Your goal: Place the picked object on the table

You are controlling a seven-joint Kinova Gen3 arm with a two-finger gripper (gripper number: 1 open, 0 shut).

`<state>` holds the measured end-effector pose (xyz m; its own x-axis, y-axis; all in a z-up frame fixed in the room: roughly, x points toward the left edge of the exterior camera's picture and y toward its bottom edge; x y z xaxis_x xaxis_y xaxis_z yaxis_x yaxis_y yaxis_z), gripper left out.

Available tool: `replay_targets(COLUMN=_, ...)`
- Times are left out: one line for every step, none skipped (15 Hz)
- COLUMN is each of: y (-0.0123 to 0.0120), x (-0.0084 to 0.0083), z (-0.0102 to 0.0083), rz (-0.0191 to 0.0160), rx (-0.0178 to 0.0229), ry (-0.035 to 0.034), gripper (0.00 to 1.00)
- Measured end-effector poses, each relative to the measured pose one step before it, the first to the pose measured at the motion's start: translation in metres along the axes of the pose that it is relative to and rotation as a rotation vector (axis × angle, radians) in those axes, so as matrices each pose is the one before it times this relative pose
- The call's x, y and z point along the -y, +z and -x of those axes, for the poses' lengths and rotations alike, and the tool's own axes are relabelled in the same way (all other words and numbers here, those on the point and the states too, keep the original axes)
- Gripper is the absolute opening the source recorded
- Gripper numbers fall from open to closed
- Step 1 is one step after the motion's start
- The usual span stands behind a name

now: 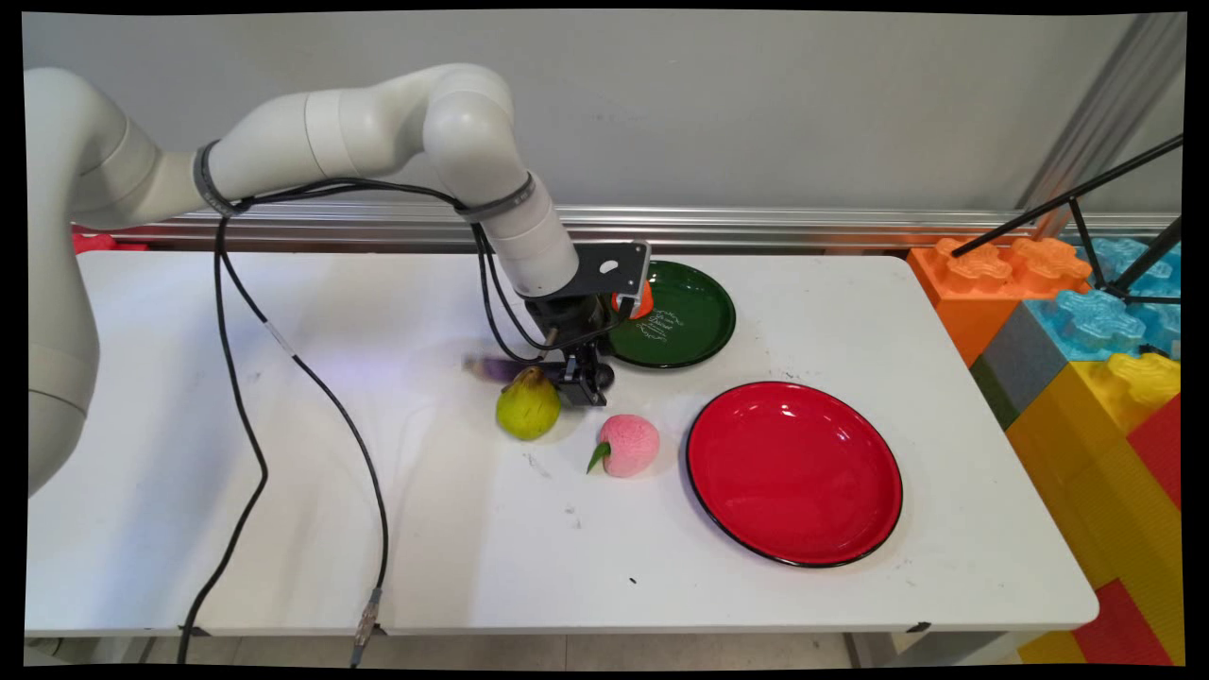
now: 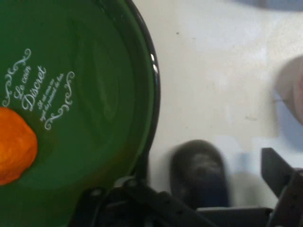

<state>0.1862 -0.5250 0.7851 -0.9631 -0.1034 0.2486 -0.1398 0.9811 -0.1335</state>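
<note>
While low, pincer (image 1: 587, 385) nears knobbly pear (image 1: 528, 405).

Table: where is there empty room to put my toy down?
The near strip of the table, in front of the pear and peach, is bare. So is the left side, crossed only by hanging cables. The middle is crowded: gripper, pear, peach, a purple thing, green plate and red plate sit close together.
</note>
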Motion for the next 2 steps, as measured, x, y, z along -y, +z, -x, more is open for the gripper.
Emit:
replay_targets(y=-0.00010, x=0.00101, z=-0.00170, rz=-0.00386, rx=-0.00413, ry=-0.00125, gripper=1.00)
replay_targets(y=-0.00025, x=0.00088, z=-0.00129, rz=-0.00255, rx=-0.00220, ry=-0.00126, gripper=1.00)
